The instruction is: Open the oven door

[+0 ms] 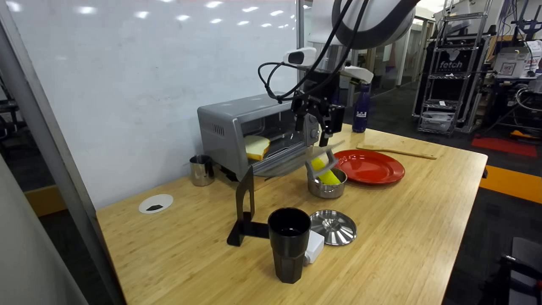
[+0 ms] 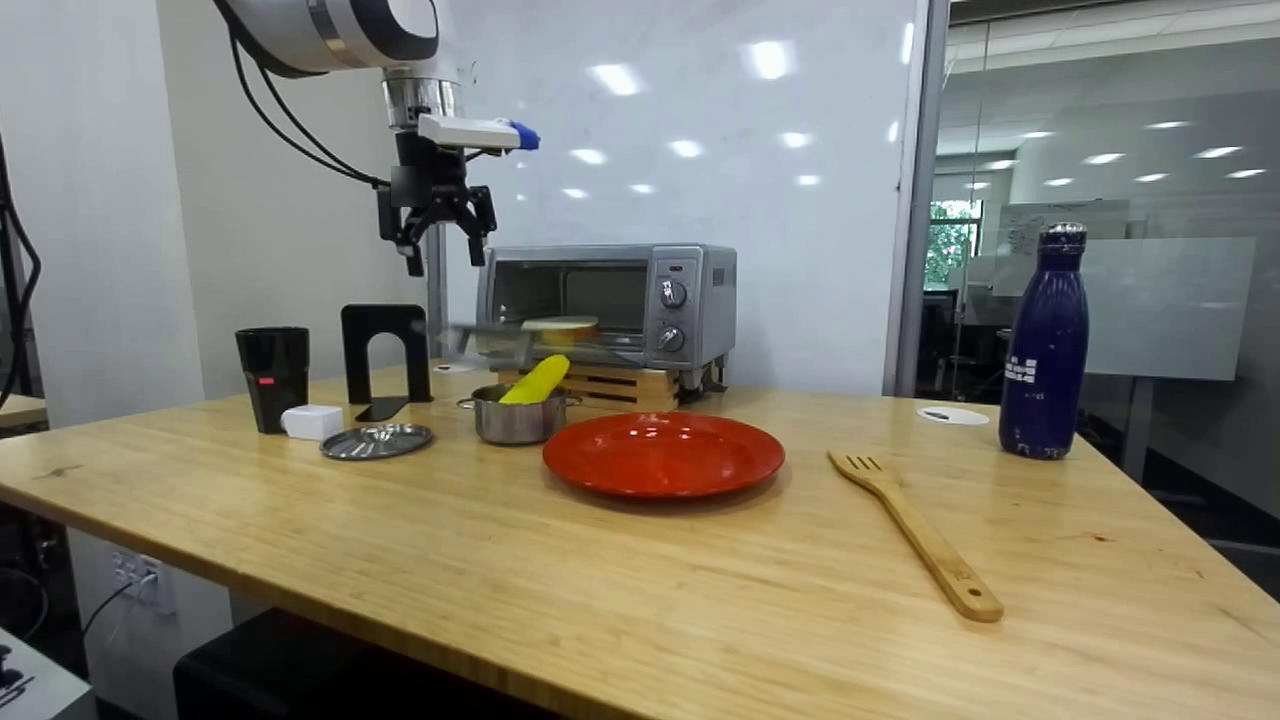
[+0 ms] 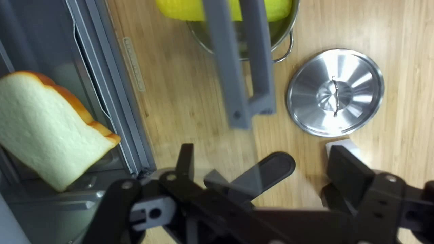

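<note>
At the far left of the tabletop (image 2: 450, 540), in an exterior view, a black cup (image 2: 272, 372) is seen upright, with a white block (image 2: 315, 421) set just beside it. Next, a round metal lid (image 2: 376, 441) is laid flat, and a black bracket (image 2: 384, 320) is stood behind it. Above and slightly right of the bracket, the end effector (image 2: 446, 262) is held in the air, its fingers (image 2: 477, 250) spread wide apart and nothing gripped between them. Farther right, a yellow object (image 2: 537, 380) is propped at a slant in a two-handled metal pot (image 2: 515, 427). Over this pot, in the wrist view, the blurred handle (image 3: 226, 61) of the oven door (image 1: 290, 164) is seen; the door is lowered outward from the silver-grey oven (image 2: 690, 315), whose interior is exposed. A slice of bread (image 2: 560, 325) is contained there, and the oven is carried by a slatted wooden stand (image 2: 630, 388). In front, a red plate (image 2: 665, 455) is placed. Toward the right, a wooden fork (image 2: 927, 543) is laid diagonally, and a dark blue bottle (image 2: 1043, 340) is stood upright.
</note>
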Tool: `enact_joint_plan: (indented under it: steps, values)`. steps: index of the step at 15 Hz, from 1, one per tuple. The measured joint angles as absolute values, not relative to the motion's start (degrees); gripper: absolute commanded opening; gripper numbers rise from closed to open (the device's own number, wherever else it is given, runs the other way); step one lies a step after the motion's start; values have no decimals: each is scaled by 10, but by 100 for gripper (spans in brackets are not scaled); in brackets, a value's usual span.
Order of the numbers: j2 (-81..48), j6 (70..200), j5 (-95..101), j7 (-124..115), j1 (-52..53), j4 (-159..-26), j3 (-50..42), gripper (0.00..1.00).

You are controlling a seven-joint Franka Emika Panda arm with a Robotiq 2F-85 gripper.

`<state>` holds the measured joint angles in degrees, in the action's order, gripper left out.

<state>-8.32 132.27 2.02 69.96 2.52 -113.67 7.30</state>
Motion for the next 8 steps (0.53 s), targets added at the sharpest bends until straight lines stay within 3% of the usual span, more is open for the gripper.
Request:
enact_joint_plan:
  steps: [8]
  values:
    - [-59,1323,21,647,43,-1149,73,100]
